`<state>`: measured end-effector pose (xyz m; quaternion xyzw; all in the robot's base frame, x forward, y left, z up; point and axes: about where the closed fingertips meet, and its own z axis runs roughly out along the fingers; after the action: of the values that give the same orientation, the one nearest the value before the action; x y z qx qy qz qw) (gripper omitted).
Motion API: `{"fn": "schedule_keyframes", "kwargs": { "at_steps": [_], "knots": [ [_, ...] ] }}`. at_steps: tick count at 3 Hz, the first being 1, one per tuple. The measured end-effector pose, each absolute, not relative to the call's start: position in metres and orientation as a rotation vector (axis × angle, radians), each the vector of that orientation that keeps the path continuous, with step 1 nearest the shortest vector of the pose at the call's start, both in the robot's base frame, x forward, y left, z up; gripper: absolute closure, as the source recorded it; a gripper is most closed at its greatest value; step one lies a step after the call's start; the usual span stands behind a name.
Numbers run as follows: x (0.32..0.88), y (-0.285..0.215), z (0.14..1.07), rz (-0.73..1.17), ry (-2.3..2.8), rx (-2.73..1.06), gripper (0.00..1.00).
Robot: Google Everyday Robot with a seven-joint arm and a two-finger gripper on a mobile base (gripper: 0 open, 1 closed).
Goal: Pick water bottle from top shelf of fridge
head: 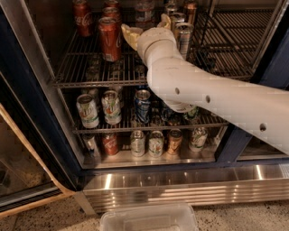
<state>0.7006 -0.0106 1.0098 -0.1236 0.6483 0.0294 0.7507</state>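
Observation:
The fridge (pixel 180 182) stands open in the camera view. The water bottle (pixel 143 11), clear with a reddish label band, stands at the back middle of the top shelf (pixel 81 65); its top is cut off by the frame edge. My gripper (pixel 147 26) has reached in over the top shelf on my white arm. Its yellowish fingers (pixel 130 35) are spread, one to the left of the bottle's base and one to the right. The wrist hides the bottle's lower part, so contact cannot be told.
Red cola cans (pixel 109 39) stand just left of the gripper and slim silver cans (pixel 183 37) just right. Lower racks hold several cans (pixel 111 106). The open door (pixel 20 135) is at the left. A clear plastic tub (pixel 149 219) lies on the floor in front.

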Motion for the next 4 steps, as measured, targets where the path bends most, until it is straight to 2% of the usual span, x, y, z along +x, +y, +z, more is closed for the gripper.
{"fn": "schedule_keyframes", "kwargs": {
  "at_steps": [4],
  "knots": [
    [0.722,-0.011,1.017,0.064,1.406,-0.254,0.39]
  ]
}}
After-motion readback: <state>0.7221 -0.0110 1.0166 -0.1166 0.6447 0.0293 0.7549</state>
